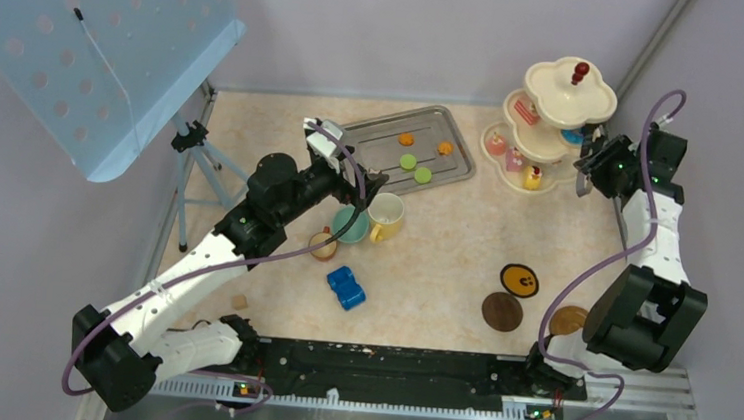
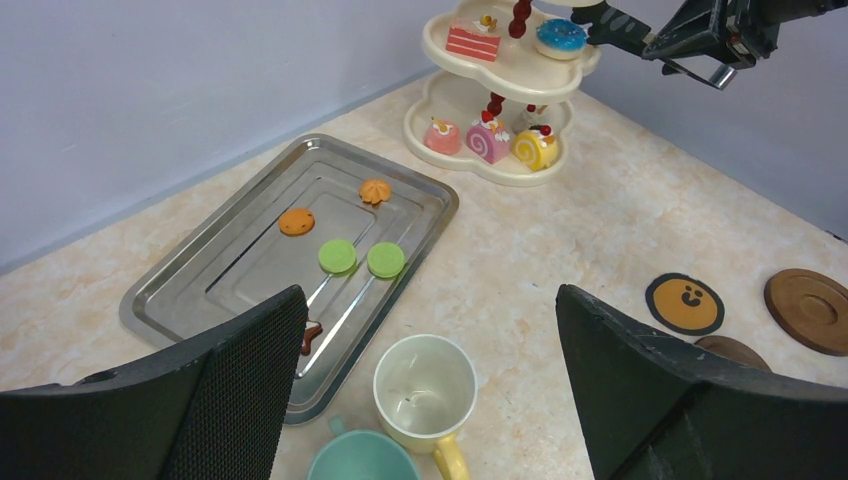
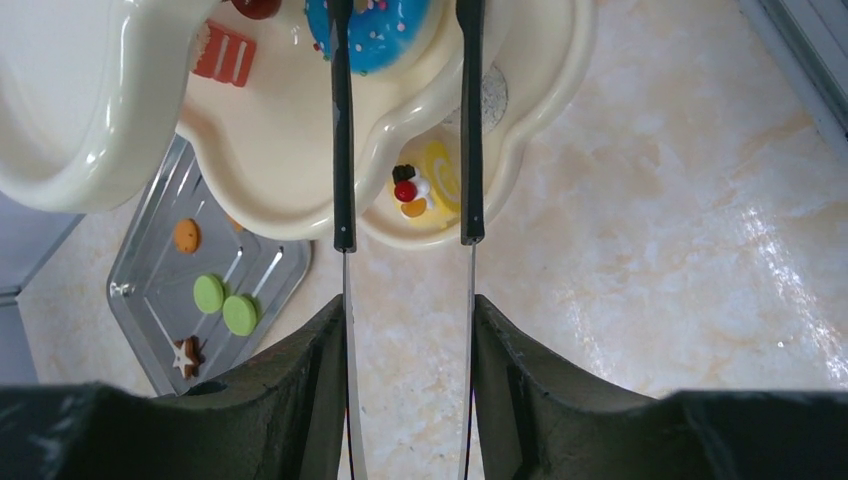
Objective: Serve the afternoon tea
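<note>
The right hand (image 3: pixel 407 320) clamped the tongs (image 3: pixel 343 150), tips straddling the blue doughnut (image 3: pixel 385 30) on the stand (image 3: pixel 290 170), at 1 o'clock on the counter (image 1: pixel 424 264). Plating cakes seemed the step. The next move likely called for freeing the doughnut, then fetching the 2 green macarons (image 2: pixel 338 256) from the tray (image 2: pixel 200 290). The left hand (image 2: pixel 430 300) hovered wide, empty.

A steel tray (image 1: pixel 383 143) sits before you. In front of it, a blue toy car (image 1: pixel 346 287); well right, black tongs (image 3: pixel 343 150); left, a pale perforated panel (image 1: pixel 101 38), possibly a music stand.

tray (image 1: pixel 372 131) left of stand (image 1: pixel 556 92), mug (image 1: pixel 385 214) before tray
</note>
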{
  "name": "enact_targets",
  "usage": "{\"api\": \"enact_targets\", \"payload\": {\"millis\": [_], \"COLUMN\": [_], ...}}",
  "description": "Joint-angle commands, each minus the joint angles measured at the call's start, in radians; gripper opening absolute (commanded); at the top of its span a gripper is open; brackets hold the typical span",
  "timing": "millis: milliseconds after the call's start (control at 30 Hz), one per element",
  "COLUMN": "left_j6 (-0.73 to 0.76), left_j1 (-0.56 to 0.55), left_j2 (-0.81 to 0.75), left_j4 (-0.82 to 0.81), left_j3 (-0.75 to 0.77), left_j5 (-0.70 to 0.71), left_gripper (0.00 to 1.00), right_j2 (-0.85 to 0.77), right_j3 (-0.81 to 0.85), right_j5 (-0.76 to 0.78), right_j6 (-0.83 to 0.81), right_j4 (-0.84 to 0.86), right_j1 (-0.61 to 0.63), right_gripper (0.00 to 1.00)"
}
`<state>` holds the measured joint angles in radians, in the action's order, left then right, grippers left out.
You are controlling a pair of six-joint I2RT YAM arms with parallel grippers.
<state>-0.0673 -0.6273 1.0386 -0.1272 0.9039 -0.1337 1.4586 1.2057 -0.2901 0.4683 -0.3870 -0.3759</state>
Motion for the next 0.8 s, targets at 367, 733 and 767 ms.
{"api": "enact_targets", "payload": {"millis": [367, 733, 767], "left_j6": [-0.005, 0.016, 0.019], "left_j1": [-0.004, -0.003, -0.004], "left_j2": [-0.018, 0.021, 0.025], "left_j4": [-0.04, -0.035, -0.034], "left_j3": [0.007, 0.007, 0.007], "left_j5": [-0.021, 0.014, 0.023], "left_gripper": [0.99, 0.99, 0.99], "right_j2": [-0.37, -0.442, -0.426], "right_j3": [-0.083, -0.206, -0.213], "right_j5": [0.082, 0.101, 0.119], "right_j6": [-0.125, -0.097, -0.106], "right_j4": [-0.237, -0.138, -0.1], "right_j1": [0.015, 0.612, 0.667], "right_gripper": [0.4, 0.35, 0.35]}}
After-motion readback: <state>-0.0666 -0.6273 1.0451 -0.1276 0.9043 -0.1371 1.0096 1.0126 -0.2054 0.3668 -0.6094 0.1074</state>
